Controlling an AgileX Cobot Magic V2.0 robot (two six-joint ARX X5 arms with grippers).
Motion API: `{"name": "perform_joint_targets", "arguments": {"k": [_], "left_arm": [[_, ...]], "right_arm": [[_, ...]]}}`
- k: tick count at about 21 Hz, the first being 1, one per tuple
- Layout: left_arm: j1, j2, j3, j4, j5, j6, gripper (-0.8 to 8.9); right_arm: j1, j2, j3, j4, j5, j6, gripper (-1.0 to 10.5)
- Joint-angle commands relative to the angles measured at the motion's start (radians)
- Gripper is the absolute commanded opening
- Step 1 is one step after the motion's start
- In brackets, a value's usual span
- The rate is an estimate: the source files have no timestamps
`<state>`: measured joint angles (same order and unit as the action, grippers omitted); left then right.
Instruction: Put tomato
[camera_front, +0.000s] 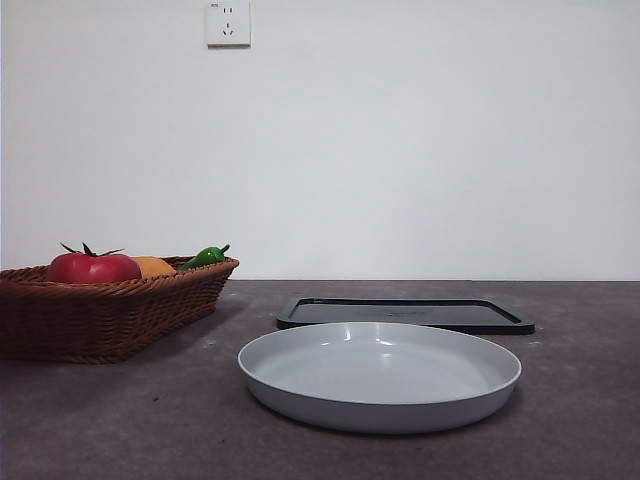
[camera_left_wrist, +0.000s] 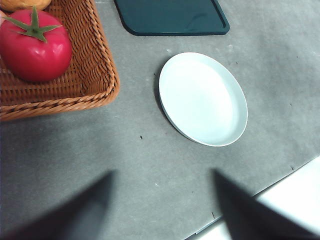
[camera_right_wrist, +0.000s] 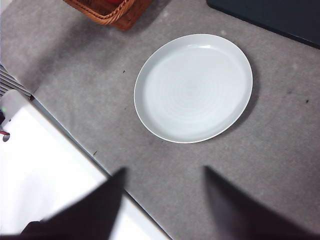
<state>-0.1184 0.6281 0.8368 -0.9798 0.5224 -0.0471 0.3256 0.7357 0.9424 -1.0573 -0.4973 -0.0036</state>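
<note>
The glossy red tomato (camera_front: 92, 267) with a green spiky stem cap lies in a brown wicker basket (camera_front: 120, 310) at the left of the table; it also shows in the left wrist view (camera_left_wrist: 34, 46). A grey-white round plate (camera_front: 380, 372) sits empty in the middle, seen too in the left wrist view (camera_left_wrist: 202, 97) and the right wrist view (camera_right_wrist: 194, 87). My left gripper (camera_left_wrist: 162, 200) is open and empty, high above the table near the basket's corner. My right gripper (camera_right_wrist: 162, 197) is open and empty, high above the table's front edge by the plate. Neither arm shows in the front view.
An orange round fruit (camera_front: 153, 266) and a small green chili pepper (camera_front: 205, 256) lie in the basket behind the tomato. A flat black tray (camera_front: 405, 314) lies behind the plate. The basket's corner (camera_right_wrist: 112, 10) shows in the right wrist view. A wall stands behind the table.
</note>
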Motion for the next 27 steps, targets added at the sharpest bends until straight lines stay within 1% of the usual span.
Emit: {"name": "perform_joint_targets", "arguments": {"k": [1,3,8,13,17,27], "left_arm": [[-0.002,0.006,0.022,0.009,-0.006,0.013,4.80],[-0.002,0.006,0.022,0.016,-0.018,0.013,5.06],[-0.002,0.027,0.022,0.079,-0.086,0.013,5.10],[-0.002,0.091,0.022,0.226,-0.180,0.013,5.09],[-0.002,0.169,0.022,0.357,-0.215,0.015,5.07],[-0.002,0.424,0.022,0.564,-0.257,0.111,5.05]], "right_arm": [[0.003,0.008,0.021,0.012,0.000,-0.011,4.3],[0.003,0.008,0.021,0.017,0.000,-0.010,4.3],[0.003,0.008,0.021,0.035,0.000,-0.008,4.3],[0.003,0.008,0.021,0.047,0.000,-0.007,4.3],[0.003,0.008,0.021,0.047,0.000,-0.006,4.3],[0.003,0.008,0.021,0.047,0.000,-0.005,4.3]]}}
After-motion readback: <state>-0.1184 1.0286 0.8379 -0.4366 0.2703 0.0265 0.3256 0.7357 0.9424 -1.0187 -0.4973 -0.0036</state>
